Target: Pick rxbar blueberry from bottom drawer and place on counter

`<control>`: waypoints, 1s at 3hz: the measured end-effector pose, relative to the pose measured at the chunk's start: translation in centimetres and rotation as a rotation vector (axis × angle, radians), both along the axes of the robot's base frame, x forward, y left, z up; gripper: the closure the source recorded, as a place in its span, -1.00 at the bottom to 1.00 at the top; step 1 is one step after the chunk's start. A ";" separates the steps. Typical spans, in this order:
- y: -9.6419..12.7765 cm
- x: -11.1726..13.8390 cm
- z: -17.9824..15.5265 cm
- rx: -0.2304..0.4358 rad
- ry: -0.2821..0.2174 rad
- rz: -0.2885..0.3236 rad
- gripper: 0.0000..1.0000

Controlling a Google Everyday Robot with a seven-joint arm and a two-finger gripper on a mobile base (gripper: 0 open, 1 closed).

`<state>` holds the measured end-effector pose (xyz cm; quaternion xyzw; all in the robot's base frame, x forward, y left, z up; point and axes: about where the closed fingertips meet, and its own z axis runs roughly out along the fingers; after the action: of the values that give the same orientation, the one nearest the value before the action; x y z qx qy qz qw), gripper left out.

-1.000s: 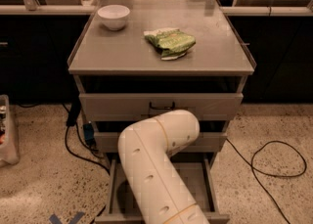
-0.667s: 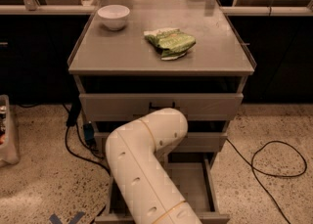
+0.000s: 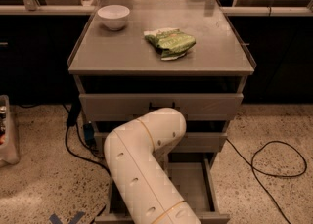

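Note:
The bottom drawer (image 3: 191,191) is pulled open below the cabinet, and part of its plain grey floor shows to the right of my arm. My white arm (image 3: 142,159) bends over the drawer and covers most of it. My gripper is hidden behind the arm, somewhere down at the drawer. The rxbar blueberry is out of view. The counter (image 3: 122,52) is the grey cabinet top above.
A green-and-white snack bag (image 3: 170,42) and a white bowl (image 3: 113,16) sit on the counter. Two shallower drawers (image 3: 205,105) are shut above the open one. A black cable (image 3: 279,162) loops on the floor at right. A clear bin (image 3: 7,130) stands at left.
My arm's elbow has swung a little to the left over the open drawer. The bag and bowl have not moved.

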<state>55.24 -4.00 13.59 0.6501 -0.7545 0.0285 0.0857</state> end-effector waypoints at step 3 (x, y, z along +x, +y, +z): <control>-1.9 -0.4 -6.2 -0.090 0.068 -0.046 -1.00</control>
<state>54.83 -5.89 7.41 0.6286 -0.7639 0.0382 0.1411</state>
